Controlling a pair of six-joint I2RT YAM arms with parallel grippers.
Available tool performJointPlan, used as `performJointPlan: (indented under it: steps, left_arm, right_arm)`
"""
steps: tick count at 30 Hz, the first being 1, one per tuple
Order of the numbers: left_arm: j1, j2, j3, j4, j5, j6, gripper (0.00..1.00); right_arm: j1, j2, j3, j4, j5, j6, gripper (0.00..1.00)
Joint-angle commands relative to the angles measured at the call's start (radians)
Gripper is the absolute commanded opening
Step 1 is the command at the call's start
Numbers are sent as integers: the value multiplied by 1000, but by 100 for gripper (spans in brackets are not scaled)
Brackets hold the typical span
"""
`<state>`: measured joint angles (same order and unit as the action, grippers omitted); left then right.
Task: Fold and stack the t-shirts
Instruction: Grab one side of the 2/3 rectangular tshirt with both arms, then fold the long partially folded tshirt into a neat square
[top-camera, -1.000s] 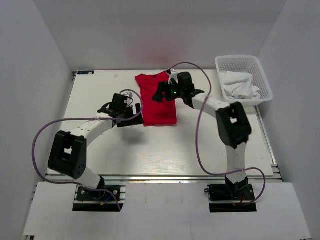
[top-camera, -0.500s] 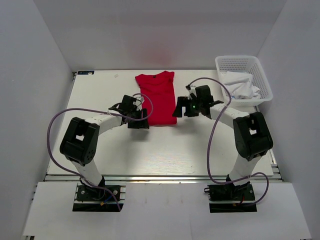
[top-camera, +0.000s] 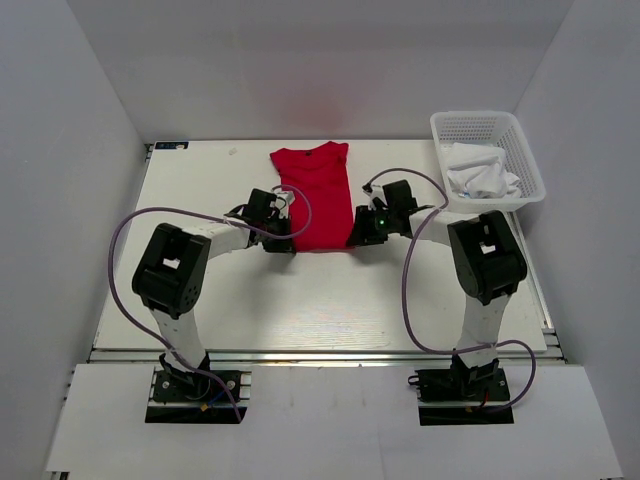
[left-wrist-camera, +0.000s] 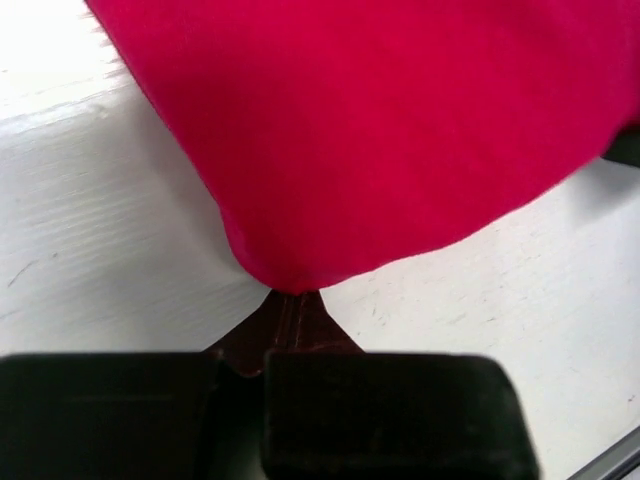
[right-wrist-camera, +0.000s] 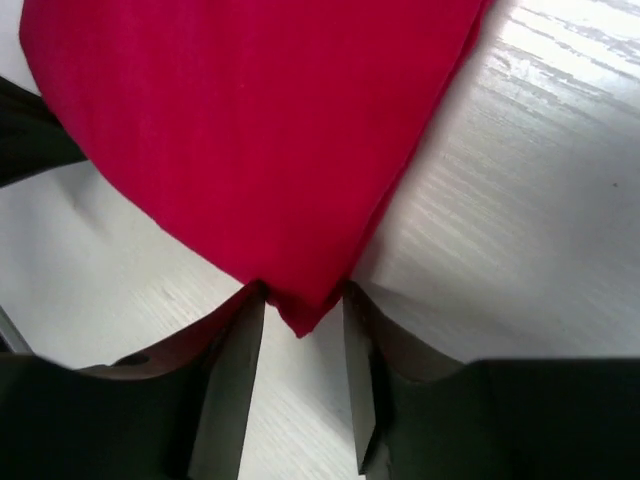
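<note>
The t-shirt (top-camera: 318, 190) lies flat on the table (top-camera: 300, 300), and you work its near hem: your left gripper (left-wrist-camera: 292, 308) is pinched tight on the left corner, the right gripper (right-wrist-camera: 300, 312) straddles the right corner, jaws partly apart, not yet clamped. Holding both corners should let you fold evenly toward the neck at the table's far edge.

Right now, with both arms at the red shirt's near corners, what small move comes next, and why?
Probably the right jaws should close fully: they stand partly open astride the near right corner of the red t-shirt, not yet pinching it, while the left jaws are already shut on the near left corner. Then both could lift.
</note>
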<state>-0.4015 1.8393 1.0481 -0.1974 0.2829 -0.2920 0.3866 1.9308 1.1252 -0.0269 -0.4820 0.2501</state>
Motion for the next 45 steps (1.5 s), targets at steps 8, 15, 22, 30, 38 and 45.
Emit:
performJointPlan:
  steps: [8,15,22,30,38,45]
  left_arm:
    - [-2,-73,-41,75,102,11,0]
    - [-11,-322,-197,55,225,-55,0]
    - [-20,-601,-226,-138,288,-108,0]
    - [-30,-716,-165,-260,354,-139,0]
    - [-20,-660,-73,-211,202,-170,0]
    - [-8,-496,53,-172,55,-202,0]
  right_arm:
    - [5,-6,24,29,-26,-24,0]
    - [11,-266,-122,-83,-49,-54,0]
    - [11,-561,-182,-315,-105,-97,0]
    - [11,-719,-91,-413,-178,-91,0]
    - [5,-603,22,-386,-110,-58,0]
    - [-5,-458,152,-370,-1,-41,0]
